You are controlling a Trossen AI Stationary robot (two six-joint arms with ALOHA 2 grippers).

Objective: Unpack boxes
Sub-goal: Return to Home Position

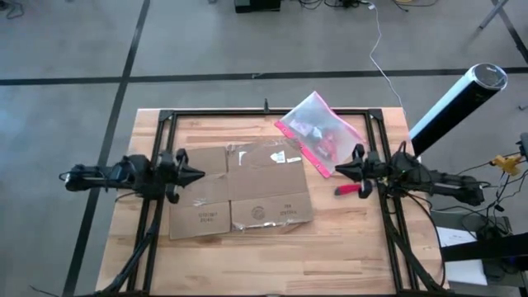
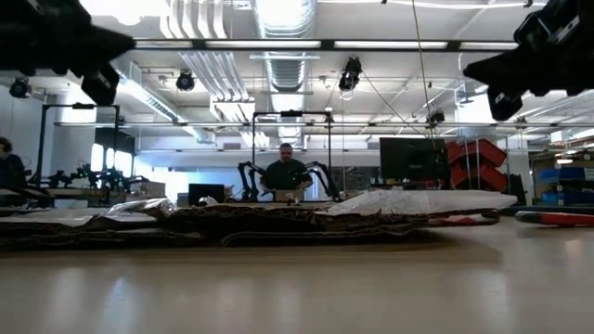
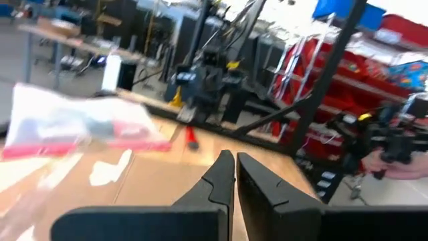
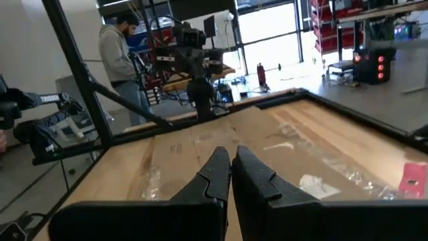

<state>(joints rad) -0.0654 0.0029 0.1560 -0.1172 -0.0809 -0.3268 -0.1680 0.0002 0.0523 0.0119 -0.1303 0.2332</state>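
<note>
Cardboard box [image 1: 247, 194], flattened, lies on the table [image 1: 346, 256] between and below the two grippers. Left gripper [image 1: 198, 175] and right gripper [image 1: 337, 171] hover facing each other, fingers pressed together, holding nothing. Judged step: reaching for the red tool. Unpacking appears unfinished, so the next move likely needs a grasp.
</note>
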